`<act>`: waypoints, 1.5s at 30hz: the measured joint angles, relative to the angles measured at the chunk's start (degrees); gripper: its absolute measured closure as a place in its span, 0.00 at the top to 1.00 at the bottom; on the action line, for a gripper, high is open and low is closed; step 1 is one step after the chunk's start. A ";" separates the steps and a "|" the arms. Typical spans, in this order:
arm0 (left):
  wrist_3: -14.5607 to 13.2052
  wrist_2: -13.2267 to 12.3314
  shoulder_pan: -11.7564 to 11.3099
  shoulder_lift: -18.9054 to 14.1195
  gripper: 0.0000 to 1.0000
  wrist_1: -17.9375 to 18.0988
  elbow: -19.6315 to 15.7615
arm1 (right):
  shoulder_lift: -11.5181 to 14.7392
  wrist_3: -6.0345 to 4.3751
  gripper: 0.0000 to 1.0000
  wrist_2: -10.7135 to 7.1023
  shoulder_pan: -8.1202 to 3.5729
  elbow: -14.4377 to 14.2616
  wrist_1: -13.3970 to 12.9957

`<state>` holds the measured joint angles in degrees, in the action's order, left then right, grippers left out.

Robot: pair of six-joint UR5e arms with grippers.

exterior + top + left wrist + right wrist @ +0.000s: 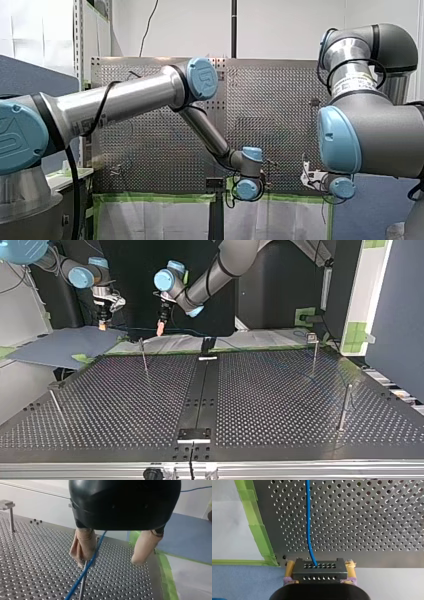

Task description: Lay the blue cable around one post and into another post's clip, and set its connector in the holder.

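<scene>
The right claw (320, 565) was clenched on the connector (320, 573), gripped between its pads so that the cable (308, 525) ran straight ahead of it over the counter (367, 517), probably to hold the line taut. The left claw (110, 560) hung released. The cable passed just inside one finger (83, 545), beside a post (82, 590), seemingly placed to guide it there.
</scene>
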<state>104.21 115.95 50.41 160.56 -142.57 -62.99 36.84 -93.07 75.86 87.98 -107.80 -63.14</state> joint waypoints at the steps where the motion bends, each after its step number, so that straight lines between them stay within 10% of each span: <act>1: -0.03 0.07 -0.04 0.21 1.00 -0.04 0.53 | 0.01 -0.01 0.00 0.00 -0.07 0.00 0.05; 18: -0.80 3.03 -0.10 0.58 1.00 1.08 4.90 | 0.15 -0.92 0.00 0.13 -1.71 0.44 0.62; 21: -0.96 2.56 0.29 0.58 0.85 1.73 4.90 | 0.15 -0.91 0.00 0.34 -2.07 0.91 1.55; 23: -0.97 2.00 0.47 0.58 0.51 2.35 4.91 | 0.15 -0.77 0.00 0.82 -2.29 1.37 2.36; 24: -0.98 1.58 0.57 0.57 0.51 2.78 4.91 | 0.15 -0.69 0.00 1.02 -2.35 1.52 2.68; 26: -0.97 1.07 0.70 0.57 0.11 3.49 4.88 | 0.14 -0.56 0.00 1.34 -2.44 1.76 3.17; 28: -0.90 0.64 0.78 0.58 0.00 4.43 4.87 | 0.14 -0.44 0.00 1.55 -2.51 1.92 3.46; 45: -0.72 5.28 0.28 0.60 0.00 8.16 2.44 | 0.12 0.08 0.00 3.34 -3.18 2.90 4.21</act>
<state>103.49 121.23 50.69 161.16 -134.41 -60.55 36.95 -92.99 79.20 84.80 -104.90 -58.92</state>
